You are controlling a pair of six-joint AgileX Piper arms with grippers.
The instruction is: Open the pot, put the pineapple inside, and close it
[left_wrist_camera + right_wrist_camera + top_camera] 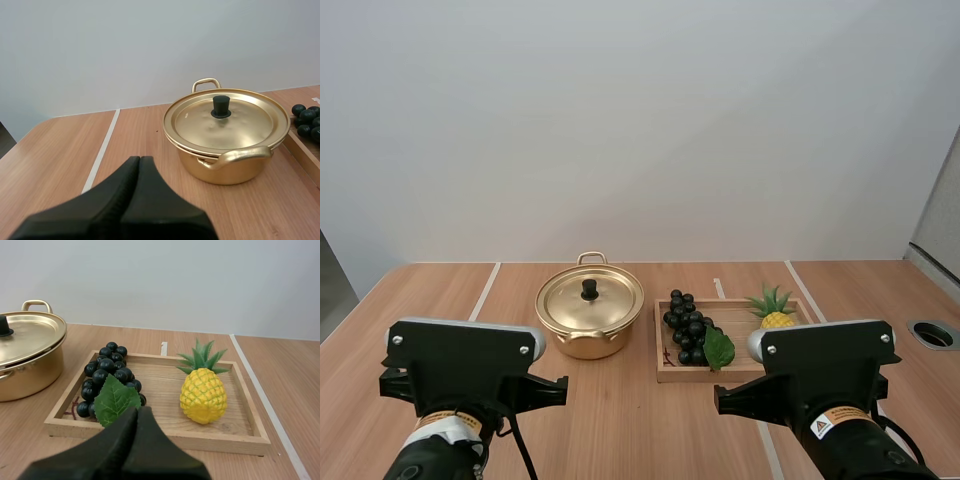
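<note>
Pot (225, 167) inside: hidden under the lid (240, 122) sitting on it.
Pot's far handle: its lower ends are hidden behind the lid's rim in the left wrist view.
Pot, right wrist view: cut by the picture's edge; one side, the far handle and part of the knob show.
Grapes (107, 367): some are covered by the leaf (116, 399); in the left wrist view the edge cuts them, leaving a few berries.
Tray (160, 382): part of its near rim is behind the right gripper (136, 410); in the high view its near right corner is behind the right arm (825, 365).
Pineapple (202, 395): in the high view its lower body is hidden by the right arm.
</note>
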